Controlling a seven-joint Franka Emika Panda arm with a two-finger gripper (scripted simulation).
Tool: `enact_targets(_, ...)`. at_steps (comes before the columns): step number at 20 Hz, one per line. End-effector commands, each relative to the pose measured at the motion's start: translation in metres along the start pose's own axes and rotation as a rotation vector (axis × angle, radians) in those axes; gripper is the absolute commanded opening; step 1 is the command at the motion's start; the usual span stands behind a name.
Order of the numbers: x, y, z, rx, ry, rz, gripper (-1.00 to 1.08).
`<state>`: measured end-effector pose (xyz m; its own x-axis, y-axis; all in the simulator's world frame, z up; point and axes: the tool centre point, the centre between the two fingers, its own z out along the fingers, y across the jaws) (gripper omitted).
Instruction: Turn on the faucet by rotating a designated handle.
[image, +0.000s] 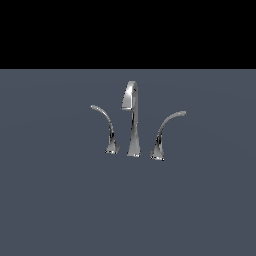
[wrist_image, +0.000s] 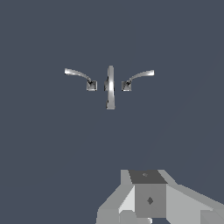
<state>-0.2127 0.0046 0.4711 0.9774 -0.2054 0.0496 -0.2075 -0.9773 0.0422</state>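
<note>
The chrome faucet stands on a flat grey-blue surface, with its tall hooked spout (image: 132, 120) in the middle. The handle (image: 165, 132), the thicker curved lever on a flared base, rises at the exterior view's right of the spout. A slimmer lever (image: 106, 127) curves away on the other side. From the wrist view I look down on the spout (wrist_image: 110, 87), the handle (wrist_image: 138, 77) and the slim lever (wrist_image: 78, 75). My gripper (wrist_image: 149, 200) shows only as grey blocks at that picture's edge, well apart from the faucet. Its jaw gap is not readable. The exterior view does not show it.
The grey-blue surface (image: 60, 200) spreads around the faucet on all sides. A black band fills the upper part of the exterior view. No other objects show.
</note>
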Motion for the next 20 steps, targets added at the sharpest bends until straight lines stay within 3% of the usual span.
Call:
enact_targets(1,0.010,-0.004,0.013,0.000,-0.003,0.062,-1.00)
enact_targets(20,0.101,-0.010,0.119,0.001,-0.028,0.585,-1.00)
